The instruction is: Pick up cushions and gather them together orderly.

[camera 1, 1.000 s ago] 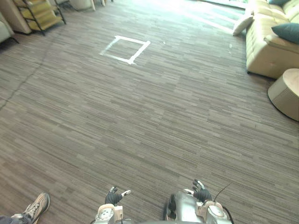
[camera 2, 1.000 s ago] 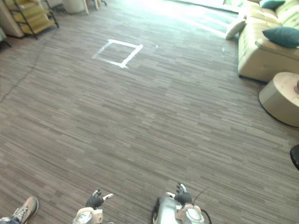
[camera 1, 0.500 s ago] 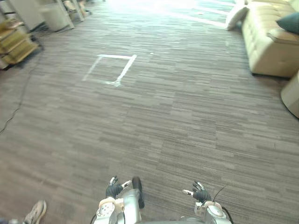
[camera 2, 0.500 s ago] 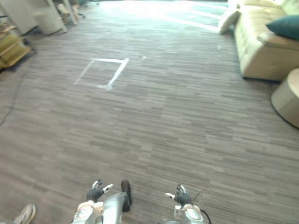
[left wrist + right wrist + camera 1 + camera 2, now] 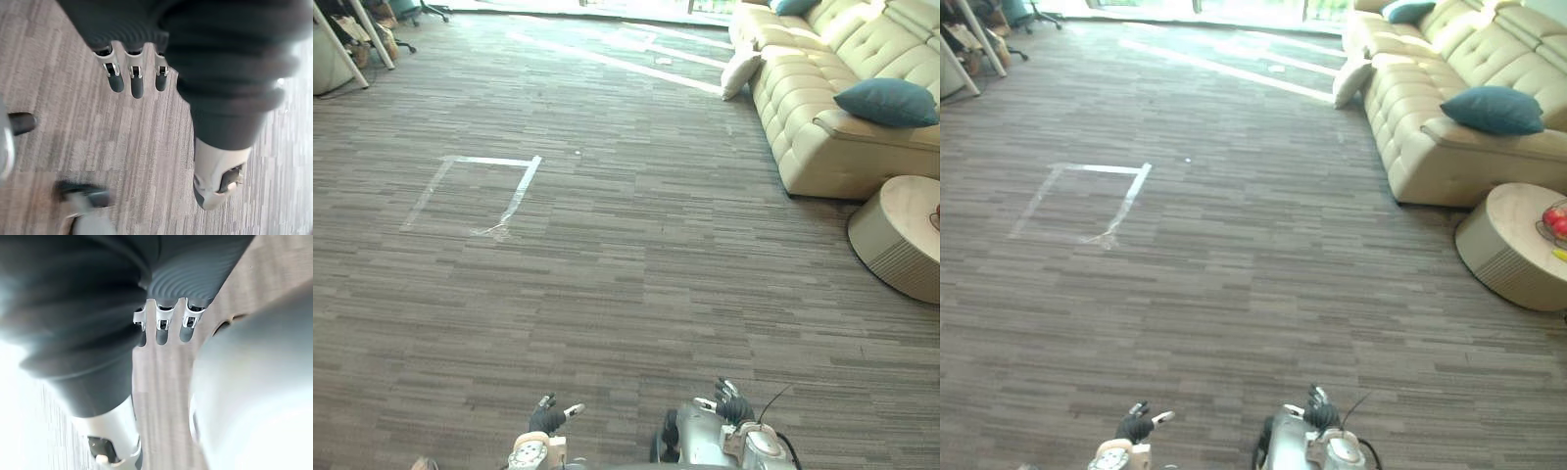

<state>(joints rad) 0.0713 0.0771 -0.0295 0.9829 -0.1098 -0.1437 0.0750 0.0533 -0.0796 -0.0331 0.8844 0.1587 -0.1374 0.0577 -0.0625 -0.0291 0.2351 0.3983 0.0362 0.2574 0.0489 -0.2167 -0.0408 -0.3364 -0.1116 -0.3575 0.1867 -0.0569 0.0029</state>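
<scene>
A teal cushion (image 5: 886,101) lies on the near arm of the cream sofa (image 5: 808,117). A cream cushion (image 5: 740,72) leans on the floor against the sofa's far end. A second teal cushion (image 5: 1406,11) rests further back on the seat. My left hand (image 5: 548,419) and right hand (image 5: 734,406) hang low at the near edge of the view, far from every cushion. In the wrist views the left fingers (image 5: 131,81) and right fingers (image 5: 161,325) are straight over bare floor and hold nothing.
A round low table (image 5: 899,235) with red fruit (image 5: 1555,217) on it stands at the right, in front of the sofa. A white tape square (image 5: 475,196) marks the wood-look floor at the left. Chair and desk legs (image 5: 342,44) stand at the far left.
The camera has swung to the right: the sofa and its cushions have come well into view and the tape square has slid left. Both hands stay low and hold nothing.
</scene>
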